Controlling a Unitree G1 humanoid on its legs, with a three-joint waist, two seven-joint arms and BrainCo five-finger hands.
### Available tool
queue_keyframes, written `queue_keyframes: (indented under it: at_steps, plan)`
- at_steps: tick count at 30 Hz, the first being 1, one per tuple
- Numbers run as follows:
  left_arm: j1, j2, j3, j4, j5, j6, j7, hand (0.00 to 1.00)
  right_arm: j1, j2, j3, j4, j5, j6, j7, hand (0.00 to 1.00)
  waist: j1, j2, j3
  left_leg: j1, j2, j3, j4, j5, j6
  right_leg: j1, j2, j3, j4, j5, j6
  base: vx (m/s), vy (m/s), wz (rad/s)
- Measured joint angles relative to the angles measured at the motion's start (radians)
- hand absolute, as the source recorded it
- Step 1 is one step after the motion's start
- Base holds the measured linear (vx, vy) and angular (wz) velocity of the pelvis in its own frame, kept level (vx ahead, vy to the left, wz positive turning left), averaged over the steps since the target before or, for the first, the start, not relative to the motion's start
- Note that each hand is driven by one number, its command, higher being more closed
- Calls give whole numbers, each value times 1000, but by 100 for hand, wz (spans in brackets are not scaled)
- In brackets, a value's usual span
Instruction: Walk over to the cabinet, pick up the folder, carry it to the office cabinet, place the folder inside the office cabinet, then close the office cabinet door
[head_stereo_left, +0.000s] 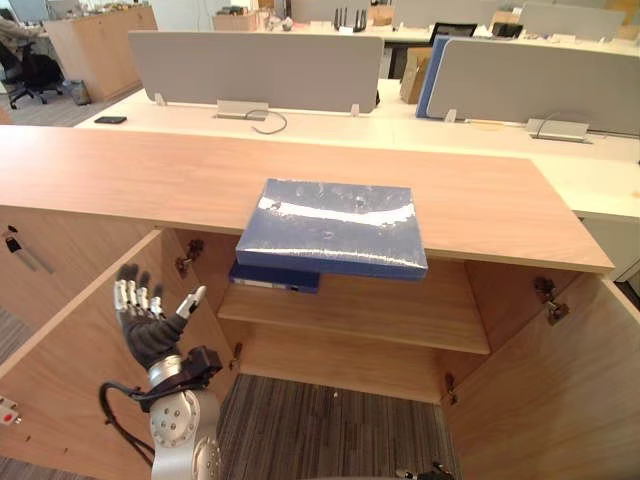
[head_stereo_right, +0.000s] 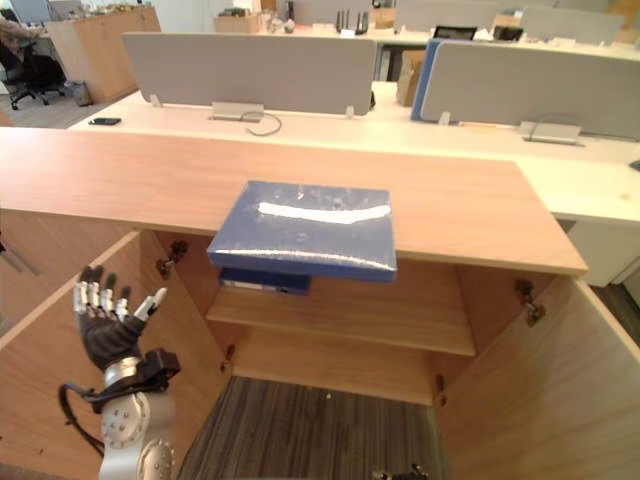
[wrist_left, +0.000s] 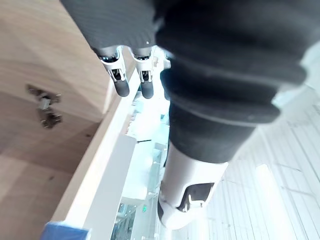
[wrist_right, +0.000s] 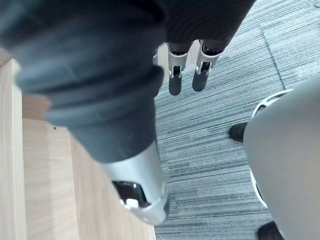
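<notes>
The blue folder (head_stereo_left: 332, 225) lies flat mid-worktop (head_stereo_left: 130, 170), its near edge overhanging the front lip at 6 o'clock. The left door (head_stereo_left: 70, 340) at 8 o'clock and the right door (head_stereo_left: 560, 390) at 4 o'clock stand wide, with carpet (head_stereo_left: 300, 420) between them. Inside, the shelf (head_stereo_left: 380, 315) carries a second blue folder (head_stereo_left: 275, 277) at its left end. My left robot hand (head_stereo_left: 145, 320) is raised at 7 o'clock, fingers spread, holding nothing. My right robot hand (wrist_right: 187, 75) hangs over the carpet, fingers relaxed and empty.

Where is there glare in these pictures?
Left eye view: a white streak of glare crosses the blue folder on the cabinet top. Left wrist view: the room beyond the left hand is washed out. Right wrist view: the carpet shows no glare.
</notes>
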Motion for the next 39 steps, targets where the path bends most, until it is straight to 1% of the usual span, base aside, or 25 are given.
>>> queue_keyframes:
  at_steps: [2,3,5,6,9,11,15,18,22,28,32,35,39]
  plan:
    - [-15,9,-35,-26,143,13,27,0,1,-5,1,5,-7,-3,-2,0,0,5,-6,-1,0,0,-1,0,0,-1,4,3,-3,0,-1,-37,3,-2]
    - [-22,16,-49,-26,169,17,27,0,0,-6,1,8,-9,-4,-2,0,0,7,-9,-1,0,0,-2,1,-1,-2,5,4,-3,0,-1,-24,8,-5]
    - [-42,54,-109,-26,261,29,15,0,-3,-11,2,20,-56,-5,0,0,0,15,-29,-3,2,10,-10,2,-2,-18,9,20,-4,1,-1,-13,13,-16]
    - [-56,71,-136,-23,309,29,-2,0,-10,-15,-1,31,-79,-4,1,0,-1,19,-34,-4,2,16,-11,2,-2,-25,10,28,-3,1,-2,-2,17,-17]
    - [-112,114,-203,12,379,30,-30,0,-25,-23,-4,54,-90,1,5,0,-1,21,-40,-10,0,17,-11,2,-1,-31,10,31,-3,3,-4,17,9,-4]
    - [-173,187,-262,116,450,32,-56,0,-35,-34,-9,59,-109,10,13,0,-2,29,-41,-6,-2,16,-17,4,2,-34,12,33,-10,8,-13,0,0,0]
    - [-218,257,-319,242,543,39,-96,0,-51,-42,-10,73,-123,16,21,0,-18,37,-44,0,-6,16,-49,17,6,-41,12,34,-20,11,-18,0,0,0]
    - [-253,299,-343,317,591,46,-114,0,-58,-47,-13,77,-125,18,22,0,-31,37,-44,0,-9,16,-59,21,7,-44,12,34,-28,12,-19,0,0,0]
    - [-300,339,-353,361,651,60,-126,0,-60,-53,-38,79,-127,23,30,0,-36,37,-43,0,-13,14,-63,21,7,-37,12,34,-48,16,-26,0,0,0]
    - [-379,391,-354,423,694,75,-140,0,-76,-77,-51,89,-166,32,43,0,-56,36,-37,-1,-15,10,-63,21,8,-35,11,36,-60,22,-33,-10,3,-1]
    - [-415,402,-354,448,728,86,-145,0,-78,-91,-67,90,-206,36,44,0,-67,37,-26,-1,-15,12,-63,20,8,-35,11,41,-65,28,-38,-50,15,-4]
    - [-419,429,-354,448,758,93,-144,0,-79,-91,-83,90,-242,36,54,0,-77,37,-20,-1,-16,21,-62,20,8,-35,11,50,-76,39,-38,-54,19,-8]
    - [-432,441,-354,457,806,109,-135,0,-78,-91,-83,94,-263,36,59,0,-86,37,-13,-1,-17,23,-61,20,9,-37,10,55,-77,43,-37,-53,16,-4]
